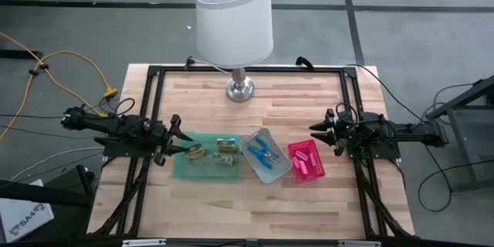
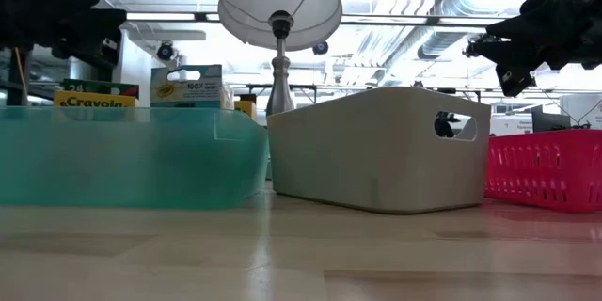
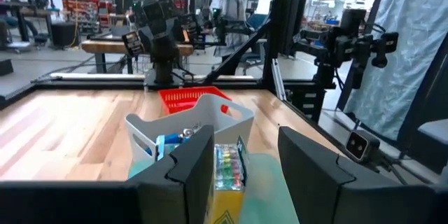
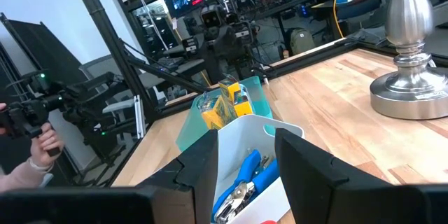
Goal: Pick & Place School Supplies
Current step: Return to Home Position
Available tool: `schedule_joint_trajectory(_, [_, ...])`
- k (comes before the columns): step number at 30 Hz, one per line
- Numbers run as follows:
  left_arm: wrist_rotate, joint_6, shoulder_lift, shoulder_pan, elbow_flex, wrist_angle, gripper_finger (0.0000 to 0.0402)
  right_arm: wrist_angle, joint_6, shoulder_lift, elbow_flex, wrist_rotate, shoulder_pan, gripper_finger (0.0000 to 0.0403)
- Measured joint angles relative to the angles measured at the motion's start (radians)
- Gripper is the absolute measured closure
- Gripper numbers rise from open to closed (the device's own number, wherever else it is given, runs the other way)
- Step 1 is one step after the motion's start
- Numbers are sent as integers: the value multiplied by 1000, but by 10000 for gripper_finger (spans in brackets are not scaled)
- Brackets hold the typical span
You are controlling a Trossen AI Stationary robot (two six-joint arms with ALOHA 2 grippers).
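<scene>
Hovering at the green tray's [image 1: 184,171] end, your left gripper [image 1: 184,142] is gaping, holding nothing; your right gripper [image 1: 318,134] is gaping empty too, near the pink bin [image 1: 317,159]. Crayon packs [image 1: 225,145] are lying in the green tray, blue-handled pliers [image 1: 262,153] in the grey bin [image 1: 279,169], and pink erasers [image 1: 302,164] in the pink bin.

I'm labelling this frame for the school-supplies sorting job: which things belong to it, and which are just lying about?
Job: crayon packs in the green tray; blue-handled tools in the grey bin; pink erasers in the pink bin; left gripper and right gripper, both open, at the table's sides.
Just there: white-shaded lamp; yellow cable off the table.
</scene>
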Motion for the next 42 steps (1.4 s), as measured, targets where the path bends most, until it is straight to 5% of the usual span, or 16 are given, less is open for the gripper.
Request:
schedule_joint_trajectory(24, [40, 67, -6, 0, -3, -86, 245, 0, 0, 0, 0, 0, 0, 269])
schedule_joint_trajectory(42, [-67, 74, 1, 1, -28, -51, 245, 1, 0, 0, 0, 0, 0, 269])
